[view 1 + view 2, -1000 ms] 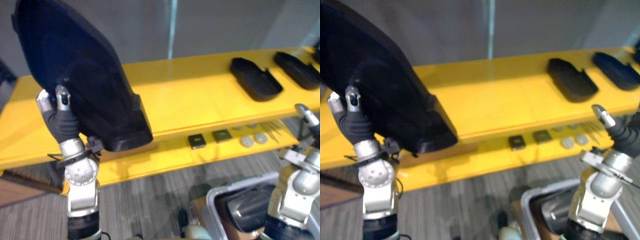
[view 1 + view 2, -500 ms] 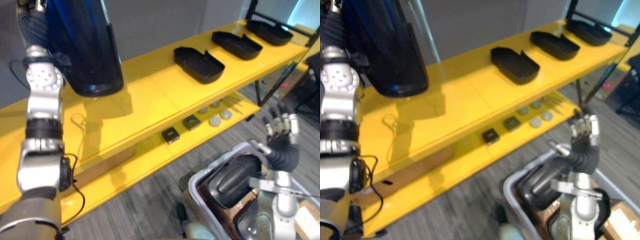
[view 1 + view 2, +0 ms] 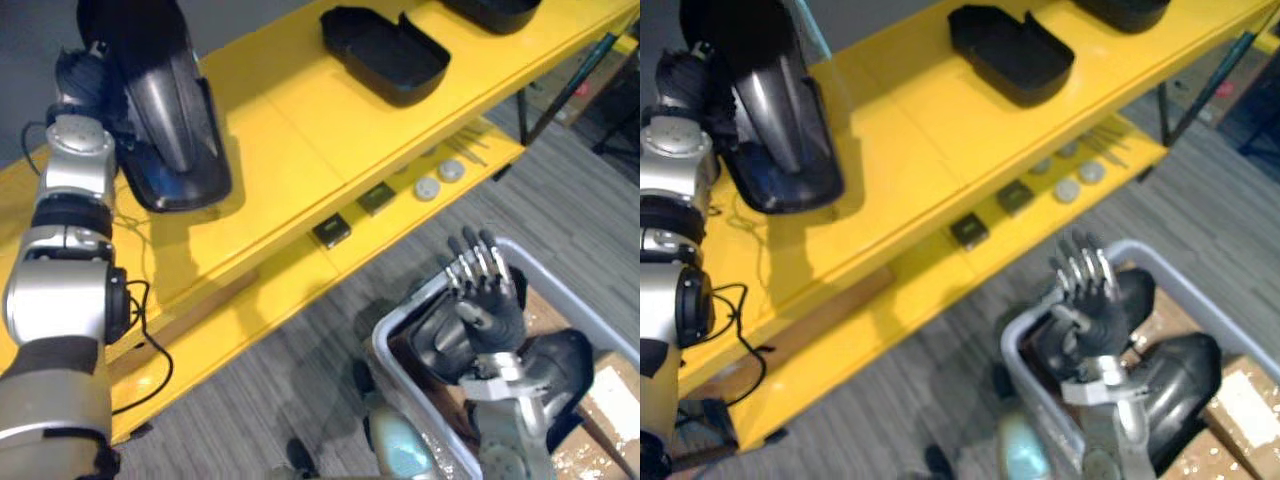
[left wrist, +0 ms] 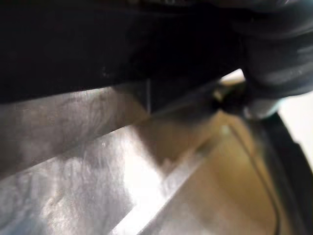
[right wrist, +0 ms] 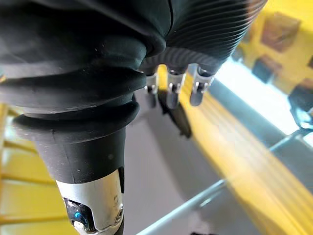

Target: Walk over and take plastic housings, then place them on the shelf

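Note:
A large black plastic housing (image 3: 165,110) stands tilted on the yellow shelf's top board (image 3: 300,130), its lower end on the board near the left end. My left hand (image 3: 72,72) is at its left edge, in plain view; the left wrist view has the glossy housing (image 4: 73,58) right up close. My right hand (image 3: 485,305) is raised, open and empty, over a grey bin (image 3: 383,350) that holds more black housings (image 3: 560,365). Two other housings (image 3: 385,40) lie further right on the top board.
The lower shelf board (image 3: 260,290) carries small black squares (image 3: 332,232) and round discs (image 3: 428,187). A cardboard box (image 3: 610,385) sits in the bin's right part. Grey carpet lies between bin and shelf. A dark shelf post (image 3: 560,85) stands at the right.
The camera has tilted down and turned. The housing came down from above the shelf until its lower end rests on the top board. My right hand moved left over the bin.

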Robot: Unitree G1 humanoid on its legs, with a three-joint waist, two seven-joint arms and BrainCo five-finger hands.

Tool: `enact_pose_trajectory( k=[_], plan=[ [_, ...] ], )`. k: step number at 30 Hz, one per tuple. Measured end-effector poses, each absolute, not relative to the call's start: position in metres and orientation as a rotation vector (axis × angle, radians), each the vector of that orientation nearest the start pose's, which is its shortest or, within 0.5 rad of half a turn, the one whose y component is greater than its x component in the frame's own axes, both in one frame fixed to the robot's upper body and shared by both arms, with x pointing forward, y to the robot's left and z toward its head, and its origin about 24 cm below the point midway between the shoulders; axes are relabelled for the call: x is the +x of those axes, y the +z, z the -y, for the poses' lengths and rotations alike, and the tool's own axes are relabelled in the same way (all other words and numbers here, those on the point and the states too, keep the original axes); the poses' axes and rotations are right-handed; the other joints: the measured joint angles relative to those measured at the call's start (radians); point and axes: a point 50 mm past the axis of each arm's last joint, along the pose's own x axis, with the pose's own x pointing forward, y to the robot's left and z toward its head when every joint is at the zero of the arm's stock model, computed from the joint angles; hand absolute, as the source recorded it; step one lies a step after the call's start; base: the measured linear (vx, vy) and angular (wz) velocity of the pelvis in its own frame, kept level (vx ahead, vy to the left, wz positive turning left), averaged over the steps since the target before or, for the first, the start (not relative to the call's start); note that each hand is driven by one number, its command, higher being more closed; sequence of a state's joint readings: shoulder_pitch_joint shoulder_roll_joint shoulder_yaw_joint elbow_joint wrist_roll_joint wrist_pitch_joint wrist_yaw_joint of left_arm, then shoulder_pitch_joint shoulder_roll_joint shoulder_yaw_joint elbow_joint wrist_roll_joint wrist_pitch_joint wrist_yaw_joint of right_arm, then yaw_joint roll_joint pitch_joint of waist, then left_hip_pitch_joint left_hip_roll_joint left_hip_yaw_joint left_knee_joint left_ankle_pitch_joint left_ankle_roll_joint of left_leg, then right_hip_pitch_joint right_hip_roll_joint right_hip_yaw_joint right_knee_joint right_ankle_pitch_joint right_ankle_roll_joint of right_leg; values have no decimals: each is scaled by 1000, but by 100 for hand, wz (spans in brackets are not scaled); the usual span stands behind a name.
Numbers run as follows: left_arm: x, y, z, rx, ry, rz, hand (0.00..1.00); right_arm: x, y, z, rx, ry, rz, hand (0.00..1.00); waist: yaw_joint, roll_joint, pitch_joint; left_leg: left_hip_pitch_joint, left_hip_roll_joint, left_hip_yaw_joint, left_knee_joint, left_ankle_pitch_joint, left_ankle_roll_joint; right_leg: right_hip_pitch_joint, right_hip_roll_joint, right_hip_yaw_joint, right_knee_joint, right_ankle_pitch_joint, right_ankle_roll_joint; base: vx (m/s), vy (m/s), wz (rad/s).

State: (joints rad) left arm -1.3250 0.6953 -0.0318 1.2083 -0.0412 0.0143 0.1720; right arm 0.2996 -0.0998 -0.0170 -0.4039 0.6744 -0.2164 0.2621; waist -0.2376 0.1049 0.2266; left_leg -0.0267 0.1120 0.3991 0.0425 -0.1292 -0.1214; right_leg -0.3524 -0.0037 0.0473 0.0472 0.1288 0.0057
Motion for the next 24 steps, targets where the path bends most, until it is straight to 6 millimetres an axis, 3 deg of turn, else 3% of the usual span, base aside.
enact_pose_trajectory(
  k=[7, 16, 17, 24],
  plan=[
    [391, 281, -319, 191, 563, 160, 100, 188, 98, 179, 521, 158, 416, 0, -2, -2, 3, -10, -7, 35, 0, 0, 0, -30, 1, 20, 18, 8, 9, 30, 4, -9],
    [389, 278, -324, 101, 575, 149, 100, 188, 102, 178, 536, 145, 435, 0, 1, -15, 64, -32, -12, 64, 7, 0, 0, -70, 3, 44, 36, 8, 10, -9, -7, -7],
    [389, 278, -325, 73, 577, 152, 0, 188, 102, 178, 536, 145, 437, 0, 1, -18, 66, -34, -12, 76, 7, -1, 0, -74, 5, 47, 38, 8, 10, -4, -8, -4],
    [388, 281, -327, 30, 581, 167, 0, 186, 113, 177, 548, 164, 487, 0, 3, -25, 82, -63, -10, 81, 26, -6, 6, -108, 4, 50, 62, -1, 10, 0, 0, 0]
  ],
)
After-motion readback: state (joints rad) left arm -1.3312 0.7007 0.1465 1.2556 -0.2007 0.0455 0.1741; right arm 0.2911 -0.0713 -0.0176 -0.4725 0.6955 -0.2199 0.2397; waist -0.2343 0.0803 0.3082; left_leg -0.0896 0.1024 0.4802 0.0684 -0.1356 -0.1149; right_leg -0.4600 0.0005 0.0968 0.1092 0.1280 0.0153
